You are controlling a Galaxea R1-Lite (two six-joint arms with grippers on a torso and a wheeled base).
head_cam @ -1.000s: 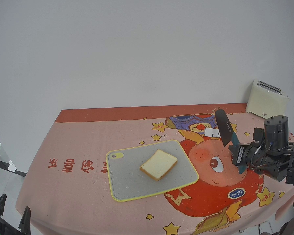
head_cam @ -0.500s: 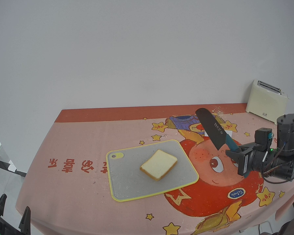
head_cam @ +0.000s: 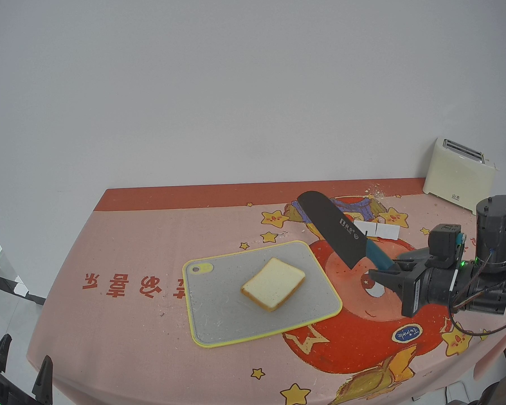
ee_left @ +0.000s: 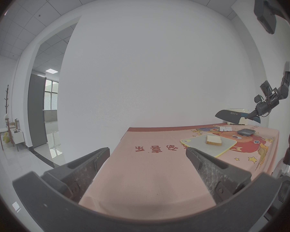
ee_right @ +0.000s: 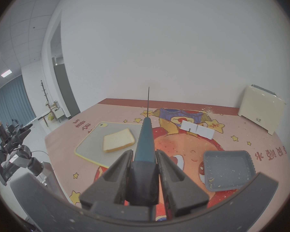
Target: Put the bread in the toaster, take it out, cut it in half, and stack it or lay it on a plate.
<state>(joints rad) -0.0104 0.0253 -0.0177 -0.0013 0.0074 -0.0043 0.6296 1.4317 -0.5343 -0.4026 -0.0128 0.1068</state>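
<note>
A slice of bread [head_cam: 273, 283] lies flat on the grey, yellow-rimmed cutting board [head_cam: 219, 310] in the middle of the table. My right gripper [head_cam: 385, 271] hovers to the right of the board, shut on the teal handle of a black-bladed knife [head_cam: 334, 229]. The blade slants up and left, its tip above the board's far right corner. In the right wrist view the knife [ee_right: 146, 136] points edge-on past the bread [ee_right: 118, 139]. The cream toaster [head_cam: 458, 176] stands at the far right corner. My left gripper [ee_left: 148, 168] is open, off the table's near left corner.
A grey square plate [ee_right: 227, 169] sits near the right edge of the table, below my right arm. A white card [head_cam: 379, 230] in two parts lies flat behind the knife. Crumbs are scattered near the back edge. The left half of the pink tablecloth [head_cam: 123, 254] is bare.
The right arm has swung the knife from nearly upright to slanting left, and carried it leftward toward the cutting board. Bread, board and left gripper have not moved.
</note>
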